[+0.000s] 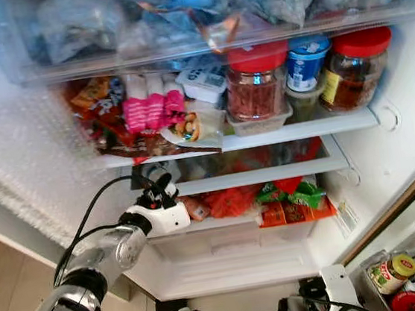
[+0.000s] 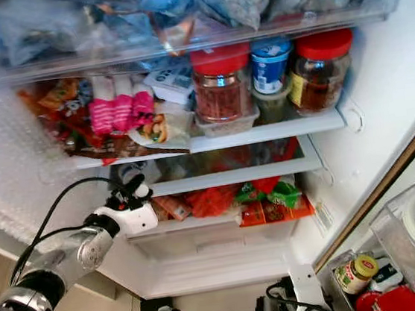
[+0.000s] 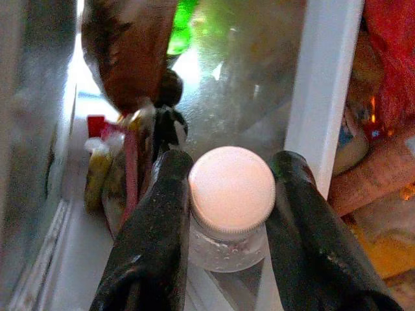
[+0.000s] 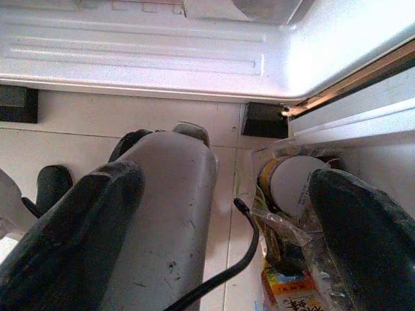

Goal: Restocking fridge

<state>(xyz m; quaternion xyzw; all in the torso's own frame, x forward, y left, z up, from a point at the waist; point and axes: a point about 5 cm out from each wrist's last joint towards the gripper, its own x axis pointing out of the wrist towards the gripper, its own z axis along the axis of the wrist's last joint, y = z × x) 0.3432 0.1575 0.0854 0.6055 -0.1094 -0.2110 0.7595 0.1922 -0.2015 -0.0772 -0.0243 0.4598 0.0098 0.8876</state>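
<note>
The fridge stands open in front of me. My left gripper (image 1: 156,189) reaches into the left end of the middle glass shelf (image 1: 269,172). In the left wrist view its black fingers (image 3: 162,214) are shut on the neck of a small clear bottle (image 3: 228,246) with a white screw cap, just inside the shelf's white front rail (image 3: 321,97). Dark packets and small sachets lie further in behind the bottle. My right arm (image 1: 336,285) hangs low by the fridge's foot. Its gripper (image 4: 224,178) is open with nothing between the fingers.
The top shelf holds pink packets (image 1: 150,109), two red-lidded jars (image 1: 258,82) and a blue-lidded tub (image 1: 306,61), under a drawer of bagged food (image 1: 177,16). Red and green packets (image 1: 287,199) fill the lower shelf. The door bin (image 1: 401,276) at right holds jars.
</note>
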